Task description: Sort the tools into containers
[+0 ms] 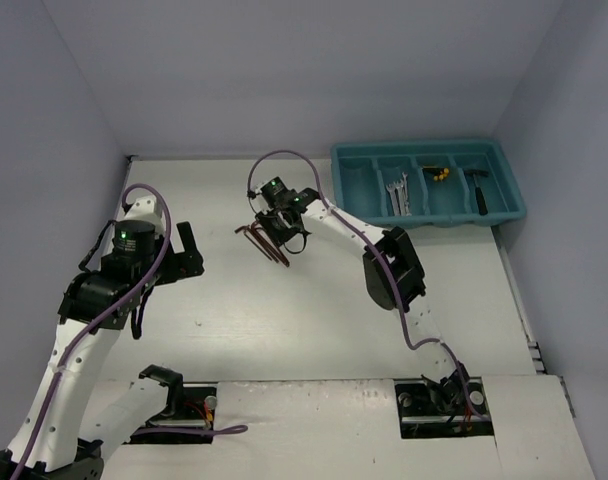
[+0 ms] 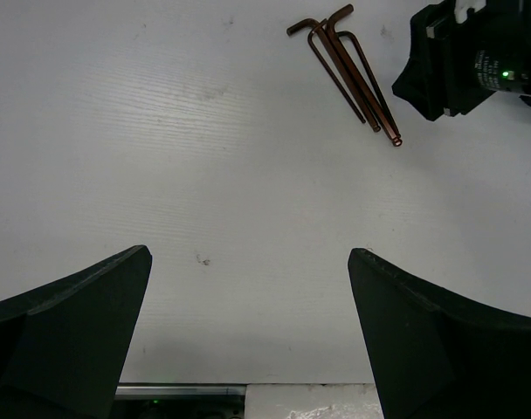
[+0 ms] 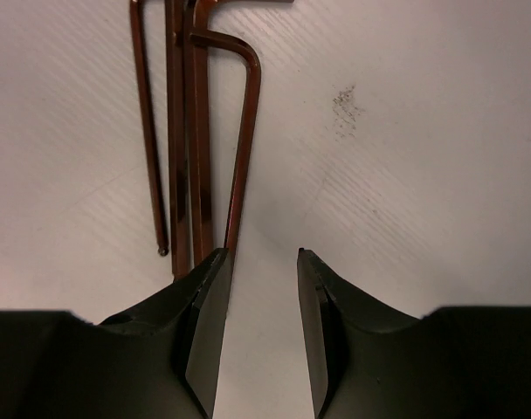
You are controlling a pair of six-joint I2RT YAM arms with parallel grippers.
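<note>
Several reddish L-shaped hex keys (image 1: 259, 240) lie in a bundle on the white table; they also show in the left wrist view (image 2: 348, 70) and the right wrist view (image 3: 196, 140). My right gripper (image 1: 284, 243) (image 3: 261, 257) is open and empty, low over the table just right of the keys' long ends, its left finger (image 3: 204, 297) beside the rightmost key. My left gripper (image 1: 184, 255) (image 2: 248, 279) is open wide and empty, well left of the keys. The teal tray (image 1: 514, 185) at the back right holds silver wrenches (image 1: 399, 195), yellow-and-black pieces (image 1: 439, 173) and a black hammer-like tool (image 1: 479, 190).
Grey walls close in the table on the left, back and right. The tray's leftmost compartment (image 1: 356, 185) shows no tools. Two cut-outs with the arm bases (image 1: 444, 405) sit at the near edge.
</note>
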